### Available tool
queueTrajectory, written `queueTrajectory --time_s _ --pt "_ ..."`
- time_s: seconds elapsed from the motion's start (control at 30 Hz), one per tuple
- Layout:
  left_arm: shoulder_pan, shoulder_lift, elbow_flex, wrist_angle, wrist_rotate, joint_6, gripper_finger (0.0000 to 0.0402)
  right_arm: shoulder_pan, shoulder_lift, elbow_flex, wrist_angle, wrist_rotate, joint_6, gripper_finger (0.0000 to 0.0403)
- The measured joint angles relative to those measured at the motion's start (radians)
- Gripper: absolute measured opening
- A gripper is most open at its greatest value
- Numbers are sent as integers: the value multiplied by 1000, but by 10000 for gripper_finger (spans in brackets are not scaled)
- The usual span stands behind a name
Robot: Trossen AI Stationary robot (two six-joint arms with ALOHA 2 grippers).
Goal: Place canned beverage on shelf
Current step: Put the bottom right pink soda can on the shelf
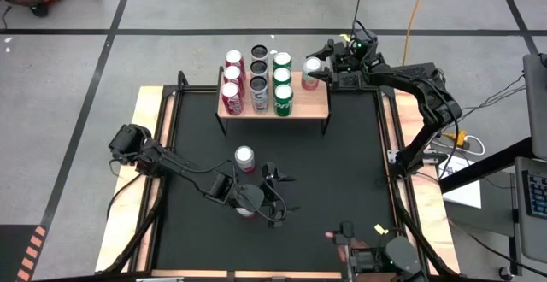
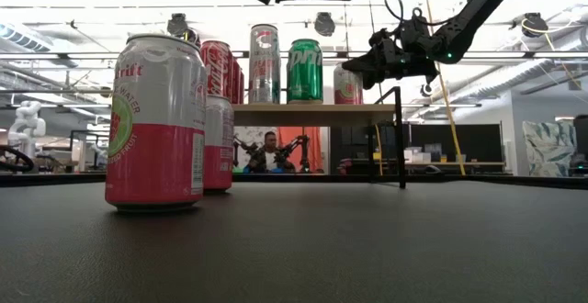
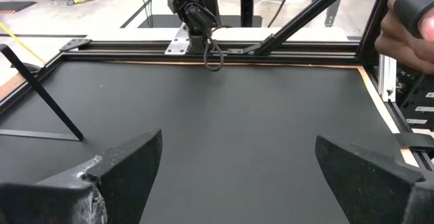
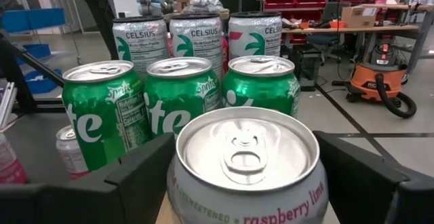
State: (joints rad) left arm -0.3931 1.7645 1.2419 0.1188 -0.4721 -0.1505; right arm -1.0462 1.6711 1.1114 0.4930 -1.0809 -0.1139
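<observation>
Right gripper (image 1: 318, 70) hangs at the shelf's (image 1: 318, 104) right end with its fingers parted on either side of a raspberry-lime can (image 4: 247, 176), which stands upright on the board; whether the pads touch its wall I cannot tell. That can looks rigid but thin-walled and smooth, probably heavy if full, so I would take it mid-body, never by the rim. Just behind it stand three green Sprite cans (image 4: 182, 95), then three Celsius cans (image 4: 196, 37). Left gripper (image 1: 275, 198) waits wide apart and empty over the mat, near two loose cans (image 1: 244, 157).
</observation>
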Motion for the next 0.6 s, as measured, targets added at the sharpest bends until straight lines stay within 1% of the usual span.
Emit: queueTrajectory --time_s 0.17,0.33,0.6 --pt "0 0 -1 2 0 0 389 0 0 1 2 2 13 322" --pt "-1 1 -4 -1 5 -1 389 0 0 30 -7 2 23 322" --pt "-15 1 -6 0 5 -1 389 0 0 108 -95 4 23 322"
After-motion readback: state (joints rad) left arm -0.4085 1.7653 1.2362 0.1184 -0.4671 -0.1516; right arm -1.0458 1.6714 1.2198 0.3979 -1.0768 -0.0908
